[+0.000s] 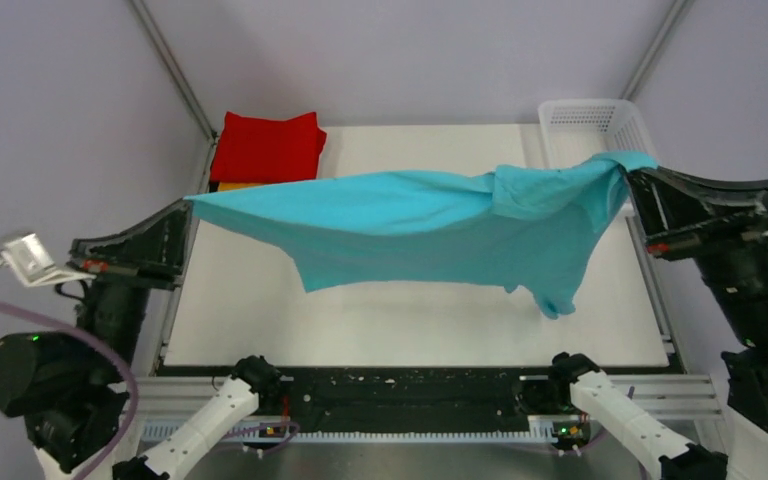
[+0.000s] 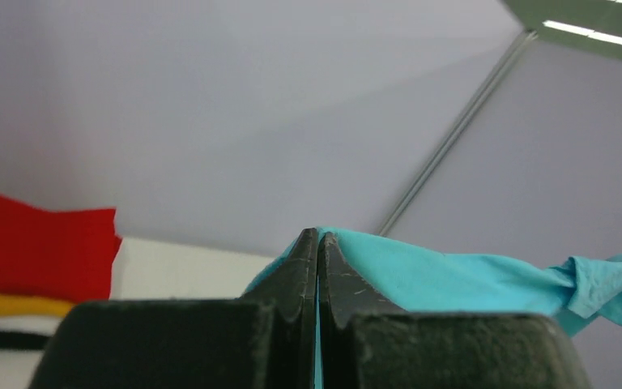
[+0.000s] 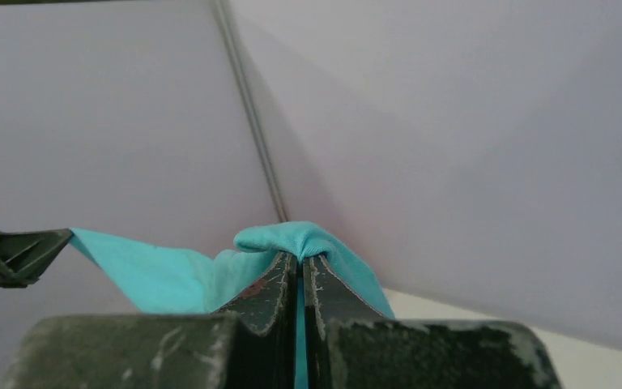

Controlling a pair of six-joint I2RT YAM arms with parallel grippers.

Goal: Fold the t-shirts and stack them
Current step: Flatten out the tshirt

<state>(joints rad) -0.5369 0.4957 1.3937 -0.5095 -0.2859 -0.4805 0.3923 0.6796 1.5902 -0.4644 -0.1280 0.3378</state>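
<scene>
The turquoise tee (image 1: 430, 225) hangs stretched above the surface (image 1: 260, 310), its long axis running from left pincer (image 1: 188, 203) to right pincer (image 1: 628, 176), each clamped on one end. The folded stack (image 1: 265, 148), red on top, lies just beyond the left pincer, so that arm is nearer.

Stretched turquoise tee (image 1: 430, 225) spans mid-table; red stack (image 1: 267, 147) and basket (image 1: 560, 118) occupy far corners.

Enclosure with plain, pale lavender-grey walls (image 1: 410, 50), whose far corners are marked by slanting metal struts (image 1: 172, 68). A white table (image 1: 410, 320) spans the space between the side walls, edged on its near side by a metal rail (image 1: 695, 386). Bright ceiling light strips (image 2: 599, 34) appear at the upper right of the left wrist view.
</scene>
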